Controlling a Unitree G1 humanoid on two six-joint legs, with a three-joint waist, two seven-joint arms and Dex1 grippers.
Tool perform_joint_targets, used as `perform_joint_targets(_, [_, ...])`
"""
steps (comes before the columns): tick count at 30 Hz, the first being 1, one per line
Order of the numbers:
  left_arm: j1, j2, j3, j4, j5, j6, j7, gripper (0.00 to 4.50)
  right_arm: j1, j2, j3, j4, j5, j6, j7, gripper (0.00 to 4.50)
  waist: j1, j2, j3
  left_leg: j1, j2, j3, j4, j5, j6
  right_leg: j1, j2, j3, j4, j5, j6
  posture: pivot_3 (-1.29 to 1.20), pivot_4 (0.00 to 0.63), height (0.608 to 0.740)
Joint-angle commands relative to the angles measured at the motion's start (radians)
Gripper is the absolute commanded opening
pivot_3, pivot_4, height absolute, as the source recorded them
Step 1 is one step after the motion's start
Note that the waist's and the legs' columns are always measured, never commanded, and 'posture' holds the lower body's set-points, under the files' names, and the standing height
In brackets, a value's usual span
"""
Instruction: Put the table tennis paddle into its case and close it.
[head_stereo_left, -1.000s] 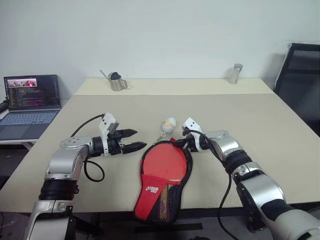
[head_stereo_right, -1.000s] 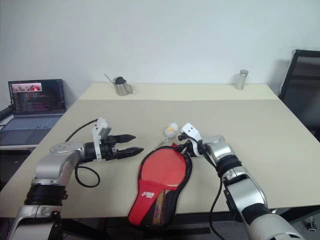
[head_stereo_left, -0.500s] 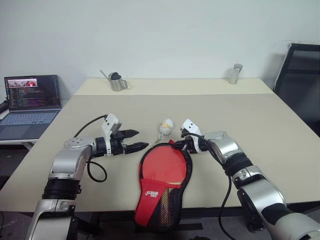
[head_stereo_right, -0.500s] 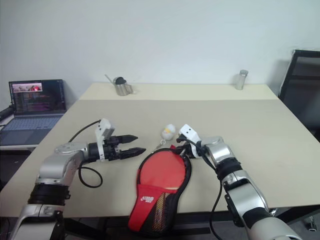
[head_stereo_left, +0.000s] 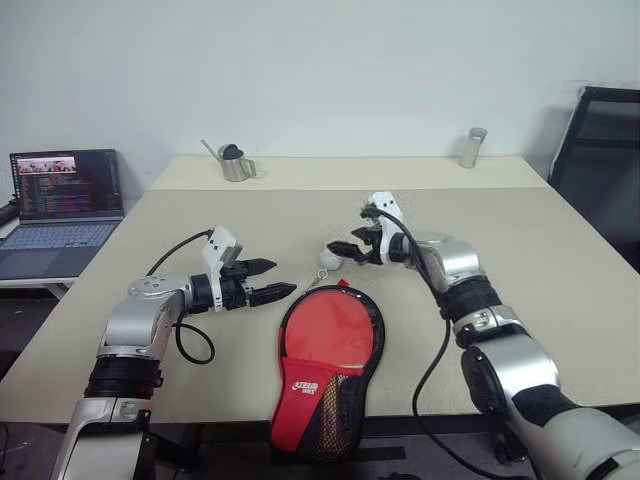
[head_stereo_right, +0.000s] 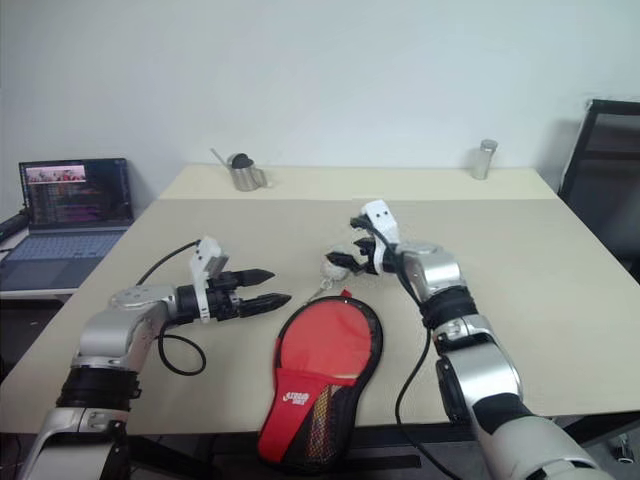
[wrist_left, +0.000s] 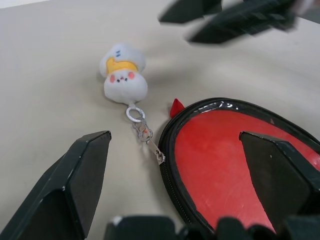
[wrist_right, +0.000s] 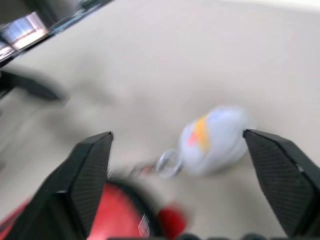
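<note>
The case (head_stereo_left: 330, 360) lay near the table's (head_stereo_left: 560, 280) front edge, black-rimmed, its round end red and glossy, its red flap with white logo hanging over the edge. A plush charm (wrist_left: 122, 75) sat at its 12 o'clock. The right gripper (head_stereo_left: 347, 250), clamped at the case's rim a second before, had lifted clear, jaws apart. The left gripper (head_stereo_left: 272, 280), at 9 o'clock, stayed spread.

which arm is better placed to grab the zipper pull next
Right, probably. The left gripper hovers low over the table with jaws open, pointing at the zipper pull and its plush charm beside the case. The right gripper, jaws open, hangs above the charm.
</note>
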Motion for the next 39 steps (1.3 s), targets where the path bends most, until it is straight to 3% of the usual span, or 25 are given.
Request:
perform_joint_targets(1, [0.004,0.020,0.031,-0.037,-0.022,-0.013,0.008,4.50,-0.060,0.023,-0.022,0.130,-0.016,-0.130,-0.109,4.47,0.000,0.000,0.000,0.000,0.000,0.000,0.000,0.000,0.000,0.000,0.000,0.000,0.000,0.000,0.000,0.00,0.150,0.740])
perform_joint_targets(10, [0.052,0.041,0.052,-0.102,-0.038,0.008,0.038,4.50,-0.159,0.127,-0.033,0.407,-0.060,-0.353,-0.371,4.47,-0.002,0.000,0.000,0.000,0.000,0.001,-0.001,0.000,0.000,-0.001,0.000,0.001,0.000,0.000,0.000,0.00,0.150,0.740])
perform_joint_targets(18, [0.126,0.080,0.084,-0.206,-0.067,0.052,0.067,4.50,-0.153,0.185,0.018,0.485,-0.175,-0.424,-0.555,4.47,-0.002,0.001,0.001,0.000,0.000,0.001,-0.001,0.000,-0.001,-0.001,0.000,0.001,0.000,0.000,0.000,0.00,0.150,0.740])
perform_joint_targets(24, [0.150,0.098,0.098,-0.242,-0.086,0.070,0.088,4.50,-0.153,0.153,0.096,0.494,-0.302,-0.437,-0.690,4.47,-0.002,0.001,0.001,0.000,0.000,0.000,-0.001,0.001,-0.002,-0.001,0.000,0.000,0.000,0.000,-0.001,0.00,0.150,0.740])
perform_joint_targets(27, [0.153,0.100,0.100,-0.227,-0.090,0.060,0.090,4.50,-0.168,0.130,0.070,0.481,-0.282,-0.437,-0.631,4.47,0.001,0.001,0.001,0.000,0.000,0.000,-0.001,0.001,-0.002,0.000,0.000,0.000,0.000,0.000,-0.001,0.00,0.150,0.740])
perform_joint_targets(35, [0.140,0.080,0.079,-0.201,-0.089,0.054,0.090,4.50,-0.144,0.118,0.128,0.415,-0.285,-0.348,-0.198,4.47,-0.005,0.001,0.001,0.000,0.000,0.000,-0.001,0.001,-0.002,0.000,0.001,0.000,0.000,0.000,-0.001,0.00,0.150,0.740])
perform_joint_targets(39, [0.130,0.074,0.069,-0.196,-0.090,0.056,0.087,4.50,-0.111,0.091,0.164,0.355,-0.295,-0.321,-0.100,4.47,-0.002,0.001,0.001,0.000,0.000,0.000,-0.001,0.001,-0.002,0.000,0.000,0.000,0.000,0.000,-0.001,0.00,0.150,0.740])
